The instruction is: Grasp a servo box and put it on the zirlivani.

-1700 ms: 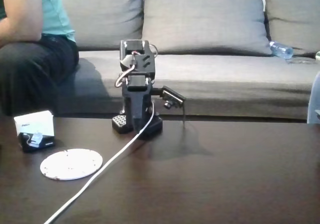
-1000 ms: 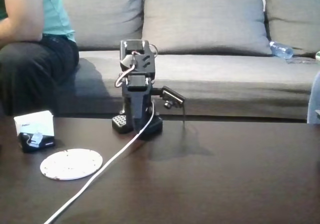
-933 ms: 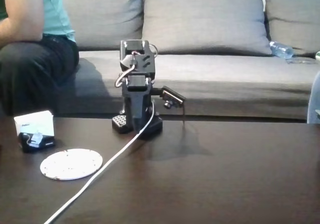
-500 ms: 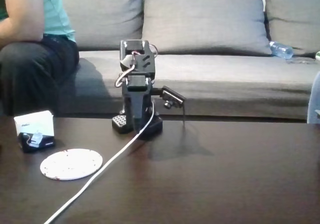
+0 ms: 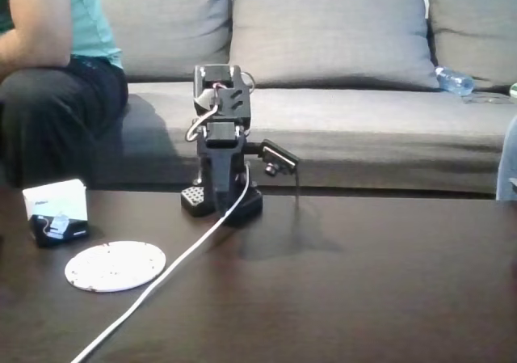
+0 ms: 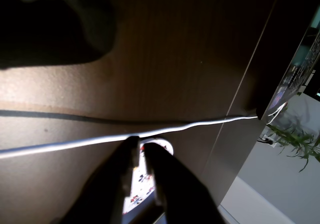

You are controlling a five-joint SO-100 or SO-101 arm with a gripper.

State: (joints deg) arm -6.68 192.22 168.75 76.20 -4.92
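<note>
The servo box (image 5: 56,209), white on top and black below, stands at the table's left edge in the fixed view. Just in front of it and to the right lies the zirlivani (image 5: 115,265), a flat white speckled disc. The black arm (image 5: 220,145) is folded upright over its base at the table's far edge, well right of both. In the wrist view my gripper (image 6: 141,146) points down at the table with its dark fingers (image 6: 165,179) together, nothing held. Part of the zirlivani (image 6: 159,144) shows behind the fingertips.
A white cable (image 5: 170,266) runs from the arm's base toward the front left, passing the disc's right side, and it crosses the wrist view (image 6: 75,143). A person (image 5: 48,72) sits on the grey sofa (image 5: 339,96) behind the table. A plastic bottle (image 5: 454,80) lies on the sofa.
</note>
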